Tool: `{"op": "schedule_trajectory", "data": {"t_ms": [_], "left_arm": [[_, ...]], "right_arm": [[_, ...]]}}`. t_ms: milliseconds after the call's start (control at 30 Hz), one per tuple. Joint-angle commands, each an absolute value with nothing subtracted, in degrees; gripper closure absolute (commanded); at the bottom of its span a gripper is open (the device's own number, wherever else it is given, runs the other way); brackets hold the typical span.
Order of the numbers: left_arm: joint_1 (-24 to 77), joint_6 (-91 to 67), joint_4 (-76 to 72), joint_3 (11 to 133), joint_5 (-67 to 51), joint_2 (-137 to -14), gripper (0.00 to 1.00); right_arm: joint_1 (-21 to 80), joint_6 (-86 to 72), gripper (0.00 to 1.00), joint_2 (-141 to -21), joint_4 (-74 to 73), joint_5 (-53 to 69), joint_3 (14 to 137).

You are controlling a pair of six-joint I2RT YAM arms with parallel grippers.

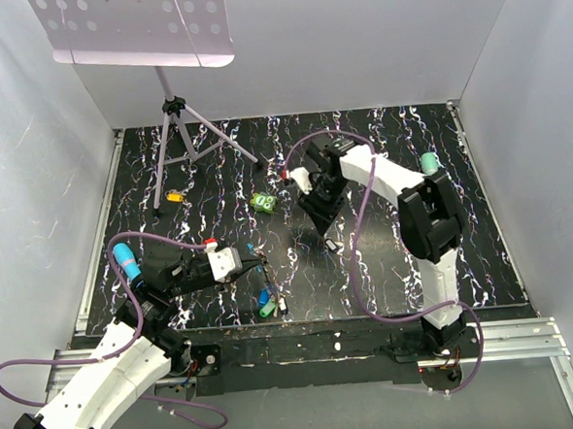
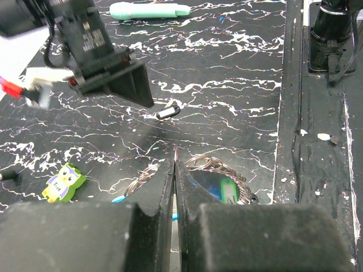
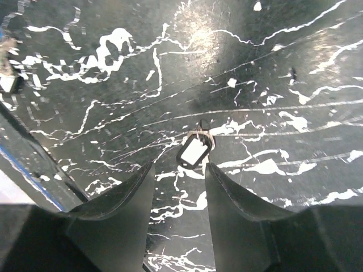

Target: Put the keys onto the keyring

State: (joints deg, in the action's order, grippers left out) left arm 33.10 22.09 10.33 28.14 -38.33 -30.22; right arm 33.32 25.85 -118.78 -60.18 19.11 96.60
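Left claw (image 2: 174, 164) is pinched fully shut. Thin grey loops of the keyring (image 2: 204, 164) come out on both sides of its tips, so it reads as gripping the loop. Keys (image 2: 222, 188), with blue and green heads, hang just below that claw's tips, from the loop.

Right claw (image 3: 178, 165) stands about half-wide and holds nothing. A small white-label tag (image 3: 194, 151) with its own little ring lies flat just ahead of its tips, roughly in line with the gap.

Handling, my guess: keys and tag are light and hard; the tag is flat on the table, so it will likely skid. You'd take them by the plastic head, edge-on. The loop is limp, thin and slippery, so pinch it near where it opens. I can't make out the clip.
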Motion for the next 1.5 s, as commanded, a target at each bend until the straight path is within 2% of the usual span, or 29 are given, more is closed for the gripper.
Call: {"op": "schedule_trajectory", "data": {"t_ms": [0, 433, 733, 1000, 1467], "left_arm": [[32.78, 22.76, 9.32, 31.02, -37.97, -29.88, 1.0], [32.78, 22.85, 9.4, 30.85, -37.97, -29.62, 1.0], [32.78, 22.76, 9.32, 30.94, -37.97, -29.53, 1.0], [32.78, 22.85, 9.4, 30.94, -37.88, -29.62, 1.0], [32.78, 22.94, 9.4, 30.94, -37.79, -29.62, 1.0]], "right_arm": [[31.29, 27.24, 0.52, -110.22, -59.25, 25.83, 95.63], [27.95, 30.58, 0.52, -103.1, -52.12, 36.73, 87.19], [26.72, 34.18, 0.52, -96.33, -46.06, 38.85, 78.06], [26.72, 39.03, 0.49, -98.17, -39.64, 33.32, 73.47], [27.16, 28.48, 0.49, -101.07, -39.46, 37.61, 74.88]]}}
